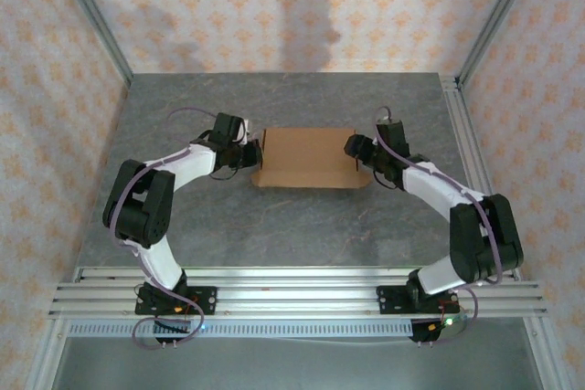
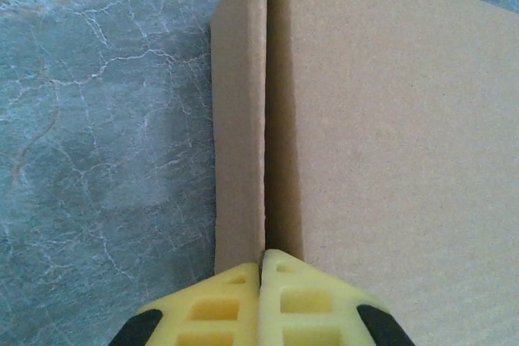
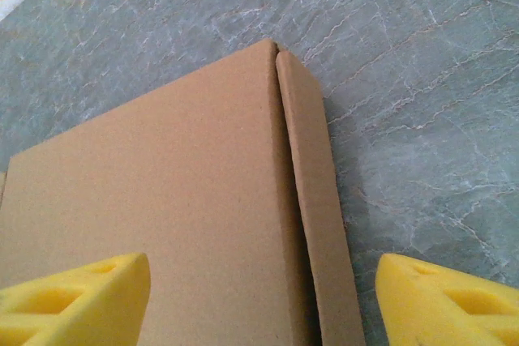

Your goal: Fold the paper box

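Plain brown paper box (image 1: 307, 157) sat not yet fully closed on the bench (image 1: 274, 226); left pincer (image 2: 259, 269) clenched at its 9 o'clock edge, right pincer (image 3: 263, 263) released at 3 o'clock.

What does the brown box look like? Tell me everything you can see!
The paper box is plain brown cardboard, flat and rectangular, lying on the grey marbled table between the two arms. Its top is one smooth panel, and a narrow flap stands up along each short end, leaving a thin seam. The shut left fingers meet the left seam. The open right fingers straddle the right flap, seemingly without touching.
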